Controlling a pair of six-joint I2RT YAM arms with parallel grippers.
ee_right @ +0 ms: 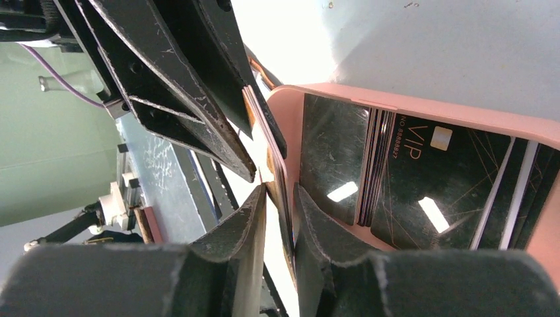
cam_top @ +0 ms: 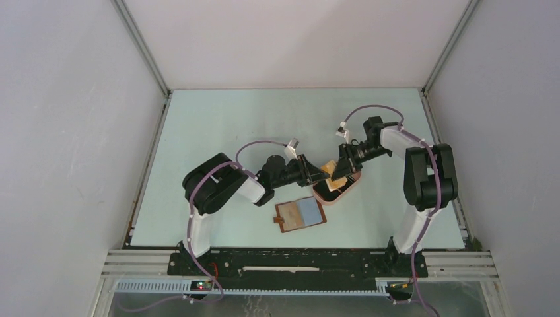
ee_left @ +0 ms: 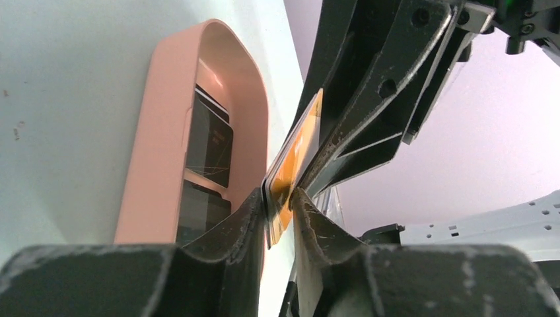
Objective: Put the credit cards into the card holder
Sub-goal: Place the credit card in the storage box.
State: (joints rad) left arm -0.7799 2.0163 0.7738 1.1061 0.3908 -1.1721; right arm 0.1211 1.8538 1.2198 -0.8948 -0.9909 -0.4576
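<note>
The left gripper (ee_left: 277, 195) is grasping a yellow-orange card (ee_left: 298, 148). Its two fingertips are pressing the card's lower end from either side, and the card is standing tilted in the air, leaning toward 1 o'clock in the left wrist view. The right gripper (ee_right: 280, 191) is straddling the same card from the opposite end. A thin bright gap is showing beside one of its fingers (ee_right: 241, 224), so I cannot tell whether it is clamping the card or only bracketing it.

In the top view the two grippers are meeting tip to tip above the pink tray (cam_top: 328, 196), with the card between them. The left one is pointing toward 3 o'clock and the right one toward 9 o'clock. The tray is holding black cards (ee_right: 455, 178), one of them lettered VIP in gold.

At 7 o'clock from the tray, near it but apart, the card holder (cam_top: 288, 218) is lying open on the table (cam_top: 224, 132). A light blue card (cam_top: 309, 211) is lying on its 3 o'clock half. Whether that card is sitting in a slot I cannot tell.
</note>
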